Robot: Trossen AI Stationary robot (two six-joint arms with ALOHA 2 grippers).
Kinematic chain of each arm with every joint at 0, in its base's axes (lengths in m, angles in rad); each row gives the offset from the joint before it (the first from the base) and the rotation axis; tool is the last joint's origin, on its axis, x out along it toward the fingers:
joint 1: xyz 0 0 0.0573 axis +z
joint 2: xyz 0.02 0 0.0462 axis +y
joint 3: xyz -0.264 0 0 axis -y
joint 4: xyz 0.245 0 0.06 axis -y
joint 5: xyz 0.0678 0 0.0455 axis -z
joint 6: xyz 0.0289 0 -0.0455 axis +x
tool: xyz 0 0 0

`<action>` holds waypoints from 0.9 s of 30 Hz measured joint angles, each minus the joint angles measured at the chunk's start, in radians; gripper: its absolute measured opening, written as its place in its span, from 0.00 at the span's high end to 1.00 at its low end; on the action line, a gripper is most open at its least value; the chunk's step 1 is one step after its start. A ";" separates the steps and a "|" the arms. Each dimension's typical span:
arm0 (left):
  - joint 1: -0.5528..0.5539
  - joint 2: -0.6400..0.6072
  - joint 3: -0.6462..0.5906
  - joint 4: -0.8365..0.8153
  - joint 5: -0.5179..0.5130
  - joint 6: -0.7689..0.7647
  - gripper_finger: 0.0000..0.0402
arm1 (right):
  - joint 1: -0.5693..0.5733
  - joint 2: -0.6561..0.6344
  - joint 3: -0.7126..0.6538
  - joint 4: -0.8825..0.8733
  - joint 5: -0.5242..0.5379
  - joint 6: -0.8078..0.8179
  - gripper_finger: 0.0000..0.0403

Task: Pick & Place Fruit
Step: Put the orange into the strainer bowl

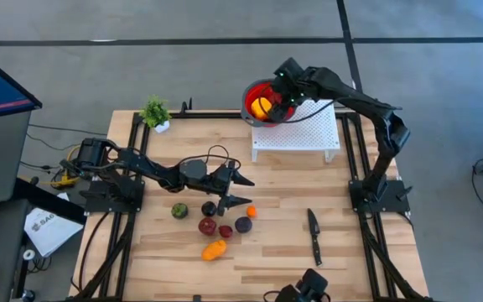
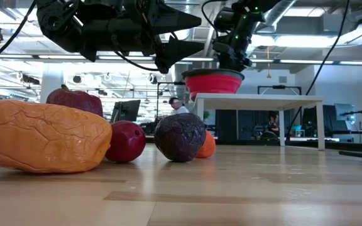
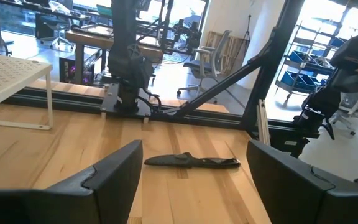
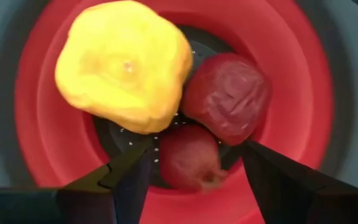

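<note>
While spread just in front of the knife [image 1: 314, 236] on the table [image 1: 376, 252], seven loose fruit [image 1: 214, 249]: orange, dark red, purple, green. Above them, left gripper [image 1: 236, 190], fingers apart, holding nothing. Far beyond the knife, on the white stand [image 1: 309, 134], red bowl [image 1: 248, 94] with yellow fruit [image 4: 124, 65] and two dark red fruit [image 4: 227, 94]; right gripper [image 4: 191, 165] over it, fingers apart, empty.

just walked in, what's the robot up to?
Moving fruit into the red bowl on the white stand. The right pincer hangs open over the bowl, which holds a yellow piece and two red ones. The left pincer hovers open above the seven pieces on the table. A knife lies aside.
</note>
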 joint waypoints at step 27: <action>-0.016 0.000 0.000 -0.001 0.000 0.000 0.30 | 0.559 -0.588 -0.563 0.463 0.006 -0.080 0.64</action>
